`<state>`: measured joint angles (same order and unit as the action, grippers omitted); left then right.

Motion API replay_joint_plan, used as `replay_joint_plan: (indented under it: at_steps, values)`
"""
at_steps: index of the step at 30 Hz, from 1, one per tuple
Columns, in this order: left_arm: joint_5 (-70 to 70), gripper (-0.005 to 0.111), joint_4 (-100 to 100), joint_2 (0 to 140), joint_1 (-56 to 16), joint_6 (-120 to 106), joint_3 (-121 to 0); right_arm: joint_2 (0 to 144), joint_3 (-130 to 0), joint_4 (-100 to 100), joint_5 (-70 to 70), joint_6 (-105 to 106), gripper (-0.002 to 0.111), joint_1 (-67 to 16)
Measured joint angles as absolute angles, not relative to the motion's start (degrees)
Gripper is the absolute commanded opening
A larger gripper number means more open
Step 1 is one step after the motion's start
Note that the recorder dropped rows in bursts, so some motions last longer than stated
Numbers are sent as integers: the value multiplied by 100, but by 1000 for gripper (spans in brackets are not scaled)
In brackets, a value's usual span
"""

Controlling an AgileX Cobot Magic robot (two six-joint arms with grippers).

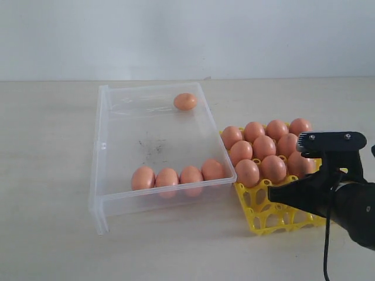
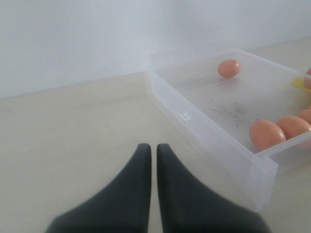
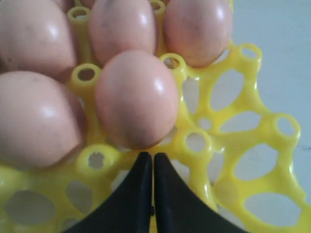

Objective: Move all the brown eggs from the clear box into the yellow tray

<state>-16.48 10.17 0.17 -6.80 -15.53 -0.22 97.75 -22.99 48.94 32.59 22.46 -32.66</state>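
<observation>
The smooth orange-brown oval eggs [image 1: 167, 177] look light, brittle and slippery, best gripped gently across the girth; the right hand [image 3: 153, 159] is closed, empty.

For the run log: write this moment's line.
right gripper shut, empty, over yellow tray | left gripper shut | clear box holds five brown eggs

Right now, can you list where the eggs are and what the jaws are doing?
eggs in box: five smooth brown eggs in the shallow clear plastic box, four along the near wall, one near a far corner
eggs in tray: at least ten in the bright yellow plastic egg tray, maybe more hidden
left jaws: shut, empty, over the table
right jaws: shut, empty, over the tray beside an egg
</observation>
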Motion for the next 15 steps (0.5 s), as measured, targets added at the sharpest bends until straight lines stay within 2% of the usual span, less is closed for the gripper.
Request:
replay_joint_plan:
  at_steps: [4, 7, 11, 15]
  values:
    - [-1648, 4, 1017, 17, -680, -1553, -22, 9321, -2079, 4711, 3683, 2291, 1, -3722]
    - [-1648, 4, 1017, 17, -680, -1553, -22, 8670, -1819, 4658, 4723, 2367, 1, -4327]
    - [-1648, 4, 1017, 17, -680, -1553, -22, 7768, -1387, 4587, 6242, 2454, 1, -5409]
    - [-1648, 4, 1017, 17, -680, -1553, -22, 7279, -917, 4402, 6865, 2480, 1, -6543]
